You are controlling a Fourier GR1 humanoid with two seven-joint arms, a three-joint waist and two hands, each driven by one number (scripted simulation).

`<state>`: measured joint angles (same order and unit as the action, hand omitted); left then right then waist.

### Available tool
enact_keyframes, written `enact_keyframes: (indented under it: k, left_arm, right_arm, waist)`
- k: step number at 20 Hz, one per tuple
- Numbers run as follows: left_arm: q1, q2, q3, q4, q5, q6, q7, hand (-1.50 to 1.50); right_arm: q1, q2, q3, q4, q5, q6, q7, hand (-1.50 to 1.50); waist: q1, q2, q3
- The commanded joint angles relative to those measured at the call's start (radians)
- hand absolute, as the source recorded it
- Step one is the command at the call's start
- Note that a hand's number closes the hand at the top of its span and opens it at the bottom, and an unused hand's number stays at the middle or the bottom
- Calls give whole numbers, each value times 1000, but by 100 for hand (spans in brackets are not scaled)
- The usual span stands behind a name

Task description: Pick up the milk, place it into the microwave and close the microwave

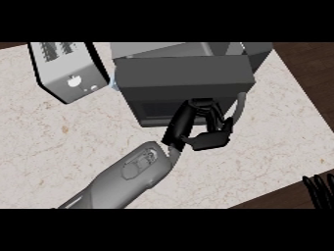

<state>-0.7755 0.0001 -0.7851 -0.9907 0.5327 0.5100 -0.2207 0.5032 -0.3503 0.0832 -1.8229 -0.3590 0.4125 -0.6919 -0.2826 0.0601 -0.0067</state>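
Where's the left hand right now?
Head view, centre: the left hand is at the microwave's front, beside its handle, to the lower right of the toaster.

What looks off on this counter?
Nothing spilled or damaged. One oddity: a small bluish thing peeks out between the toaster and the microwave, mostly hidden, so I cannot tell what it is.

Kitchen, pale marble counter [46,142], grey slotted toaster [68,68] at the back, dark microwave [184,83] beside it, wooden floor [321,68] beyond.
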Motion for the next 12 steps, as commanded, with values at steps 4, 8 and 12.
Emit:
enact_keyframes:
  k: [4, 8, 12]
  left_arm:
    - [-107, 0, 65, 95, 96, 3, -62, 150]
    - [-145, 0, 73, 149, 129, -9, -94, 150]
    - [-183, 0, 95, 207, 165, -16, -108, 150]
  right_arm:
    - [10, -35, -6, -45, -49, 38, 21, -150]
    - [6, -39, 0, -76, -72, 44, 29, -150]
    - [16, -61, -1, -110, -92, 60, 43, -150]
  waist:
    - [-44, 15, 2]
    - [-63, 22, 3]
    - [-77, 24, 3]
